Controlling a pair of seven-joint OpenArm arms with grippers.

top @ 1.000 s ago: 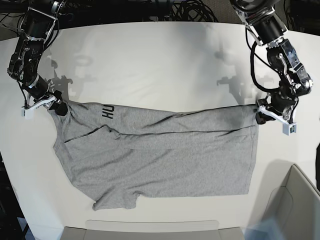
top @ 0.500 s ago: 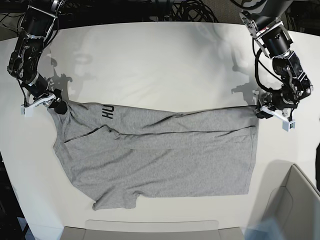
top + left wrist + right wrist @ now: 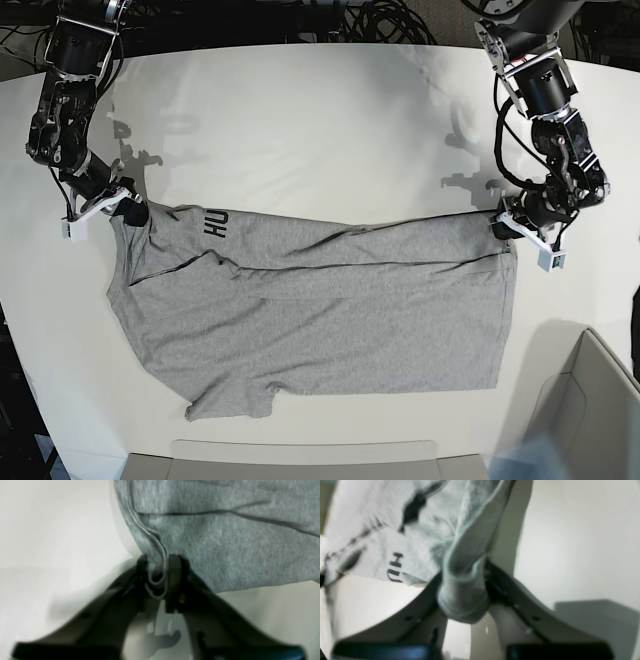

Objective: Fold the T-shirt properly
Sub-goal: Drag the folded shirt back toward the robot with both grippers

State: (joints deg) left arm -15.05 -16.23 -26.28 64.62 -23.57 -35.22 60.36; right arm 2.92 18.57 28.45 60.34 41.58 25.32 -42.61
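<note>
The heather-grey T-shirt (image 3: 320,310) lies spread on the white table (image 3: 300,130), its upper part folded down, with black lettering (image 3: 216,224) showing near its top left corner. My left gripper (image 3: 505,228) is at the shirt's top right corner. In the left wrist view its black fingers (image 3: 175,580) are shut on a bunched hem of the T-shirt (image 3: 225,542). My right gripper (image 3: 125,212) is at the top left corner. The right wrist view shows it shut on a thick roll of the T-shirt (image 3: 465,590), beside the lettering (image 3: 395,567).
A grey bin (image 3: 590,420) stands at the lower right corner. A flat grey tray (image 3: 300,460) runs along the table's front edge. Black cables (image 3: 380,20) lie behind the table's far edge.
Both grippers have gone from open to shut on the shirt's top corners. Each has shifted slightly inward, and the two corners are now pinched.
</note>
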